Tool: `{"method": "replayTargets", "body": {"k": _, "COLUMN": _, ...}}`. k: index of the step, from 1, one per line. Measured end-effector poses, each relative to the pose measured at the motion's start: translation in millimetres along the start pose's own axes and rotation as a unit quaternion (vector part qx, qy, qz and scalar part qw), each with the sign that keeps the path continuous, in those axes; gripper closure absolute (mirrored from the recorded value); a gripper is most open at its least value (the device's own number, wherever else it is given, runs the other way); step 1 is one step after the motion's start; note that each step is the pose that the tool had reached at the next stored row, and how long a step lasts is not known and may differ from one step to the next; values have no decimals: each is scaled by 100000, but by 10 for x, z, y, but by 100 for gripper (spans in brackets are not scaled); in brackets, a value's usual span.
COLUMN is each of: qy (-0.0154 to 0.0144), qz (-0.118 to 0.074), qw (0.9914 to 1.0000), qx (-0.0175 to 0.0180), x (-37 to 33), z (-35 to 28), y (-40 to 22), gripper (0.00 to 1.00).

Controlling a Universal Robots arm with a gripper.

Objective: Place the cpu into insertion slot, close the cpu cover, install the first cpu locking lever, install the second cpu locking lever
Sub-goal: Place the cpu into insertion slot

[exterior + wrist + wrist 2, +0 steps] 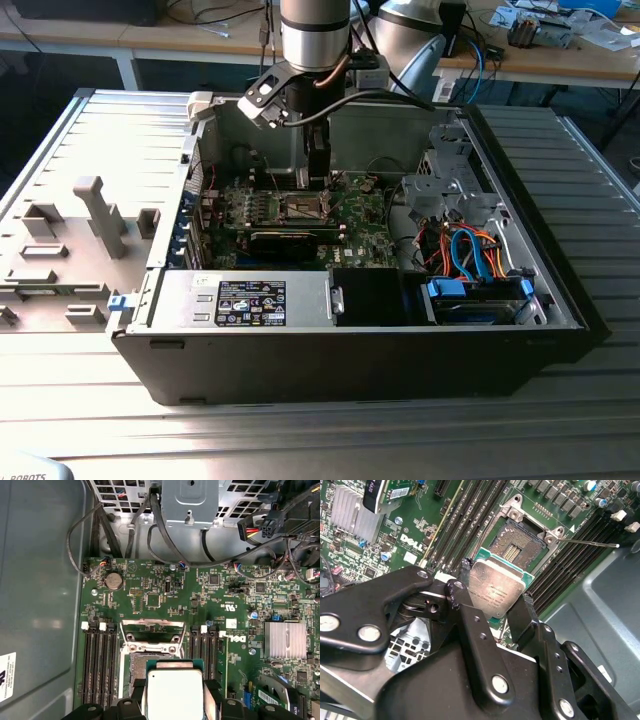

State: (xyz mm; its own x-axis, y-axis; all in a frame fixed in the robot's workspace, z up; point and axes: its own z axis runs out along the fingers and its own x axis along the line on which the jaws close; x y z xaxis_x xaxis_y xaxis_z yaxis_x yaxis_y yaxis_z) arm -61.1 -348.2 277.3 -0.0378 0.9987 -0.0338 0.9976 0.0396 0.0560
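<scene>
My gripper (318, 172) reaches down into the open computer case, just above the green circuit board (365, 225). It is shut on the cpu (497, 587), a flat silver-topped chip clamped by its edges between the two black fingers (470, 625). The cpu (173, 695) hangs a little above and slightly off the insertion slot (517, 545), whose dark pin field is bare. The cpu cover (152, 626) stands swung open at the far edge of the slot (145, 662). A thin locking lever (590, 542) sticks out beside the slot.
Black memory slots (100, 665) flank the socket on both sides. A finned heat sink (285, 640) and a card sit close by. Cables and a metal drive cage (450, 200) fill the exterior view's right of the case. A grey fixture (100, 215) stands outside the case.
</scene>
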Motion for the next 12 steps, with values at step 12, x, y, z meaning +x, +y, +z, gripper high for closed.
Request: {"method": "replayTargets", "body": {"k": 12, "qy": -3, "qz": -1, "qw": 100000, "qx": 0, "x": 18, "z": 13, "y": 0, "gripper": 46}}
